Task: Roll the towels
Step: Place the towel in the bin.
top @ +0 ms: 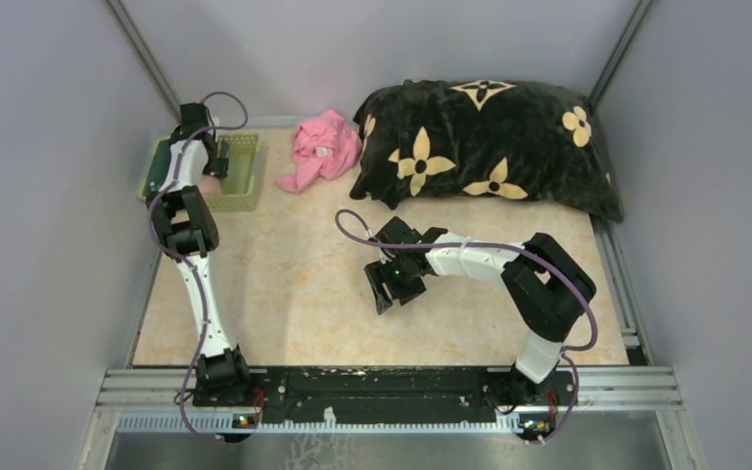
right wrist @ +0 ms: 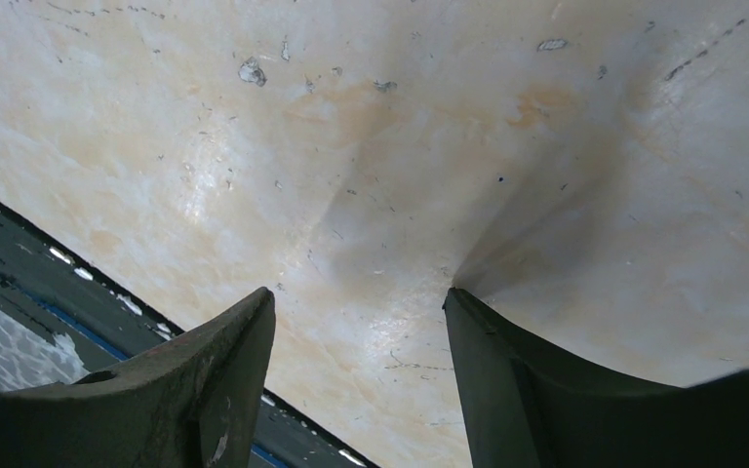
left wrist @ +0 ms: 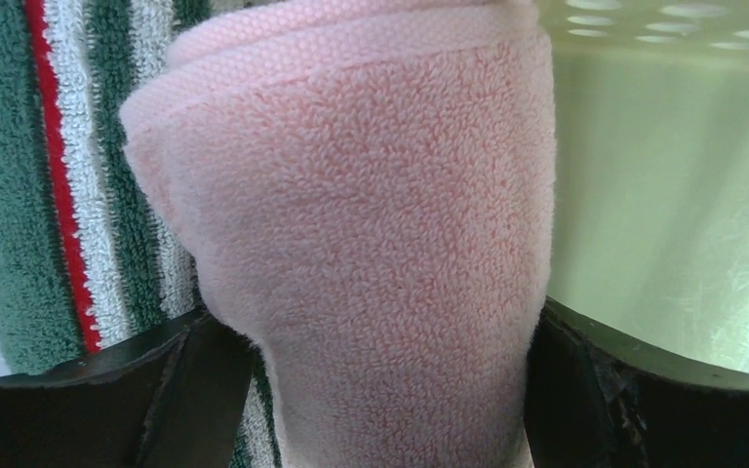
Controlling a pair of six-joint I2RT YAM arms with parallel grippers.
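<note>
**Left gripper (left wrist: 375,336) releases the rolled pink towel (left wrist: 371,224) at the green basket (top: 246,168), upper left of the overhead frame**

In the left wrist view the pale salmon-pink roll fills the centre, between the opening fingers. The green striped towel (left wrist: 19,195), with white and red bands, lies just beside it at the left edge, and the basket's pale wall stands at right. In the overhead view, the right gripper (top: 389,294) hangs over the beige table (top: 284,294) at centre frame, jaws spread with nothing between them. A crumpled bright pink cloth (top: 321,149) lies between the basket and the black flowered blanket (top: 490,147) at upper centre.
</note>
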